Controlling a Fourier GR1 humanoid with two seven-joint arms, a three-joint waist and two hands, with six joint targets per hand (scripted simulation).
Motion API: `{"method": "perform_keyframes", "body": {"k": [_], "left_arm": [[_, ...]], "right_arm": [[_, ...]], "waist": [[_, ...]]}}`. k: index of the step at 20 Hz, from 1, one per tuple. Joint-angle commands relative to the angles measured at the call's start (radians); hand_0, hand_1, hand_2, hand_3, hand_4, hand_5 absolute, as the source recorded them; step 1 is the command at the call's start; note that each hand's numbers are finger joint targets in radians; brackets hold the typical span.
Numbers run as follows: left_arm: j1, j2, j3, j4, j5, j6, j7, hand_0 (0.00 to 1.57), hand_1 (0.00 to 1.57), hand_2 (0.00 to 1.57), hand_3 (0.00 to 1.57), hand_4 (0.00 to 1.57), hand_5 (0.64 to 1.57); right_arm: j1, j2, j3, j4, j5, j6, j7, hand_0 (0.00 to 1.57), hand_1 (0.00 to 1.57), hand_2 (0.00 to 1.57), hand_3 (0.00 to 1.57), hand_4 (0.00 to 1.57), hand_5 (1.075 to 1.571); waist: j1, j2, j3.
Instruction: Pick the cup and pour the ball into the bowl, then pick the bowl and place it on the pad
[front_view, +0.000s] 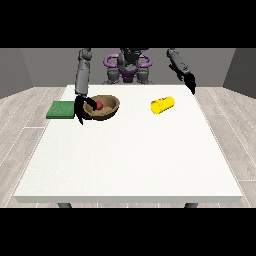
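Front view. The hand at the view's left hangs at the end of a grey arm reaching down over the tabletop. Its black fingers are curled round the near-left rim of the brown bowl, with the thumb showing inside the rim; the hand is closed on the bowl. The bowl appears tilted, its far side higher than the side at the hand; whether its base touches the tabletop cannot be told.

The red ball lies inside the bowl, just beside the fingers of that hand, toward the view's right of them.

The green pad lies flat at the tabletop's left edge, immediately on the view's left of the same hand. Hand and pad are very close; contact between them cannot be confirmed. The bowl is not on the pad; it sits on the opposite side of the hand.

The yellow cup lies on its side on the tabletop, well apart from the bowl-holding hand, toward the view's right.

The hand at the view's right is raised above the tabletop's far right corner, beyond and to the right of the cup, touching nothing. The state of its fingers cannot be told.
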Motion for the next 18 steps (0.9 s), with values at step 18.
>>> {"method": "perform_keyframes", "body": {"k": [18], "left_arm": [[0.044,-0.077,-0.003,0.217,-0.011,0.041,-0.003,0.00,0.00,0.00,0.00,0.00,0.726]], "right_arm": [[0.024,-0.532,0.251,-0.114,0.305,0.045,0.769,1.57,1.57,1.57,1.57,1.53,1.567]], "waist": [[-0.009,-0.226,0.0704]]}}
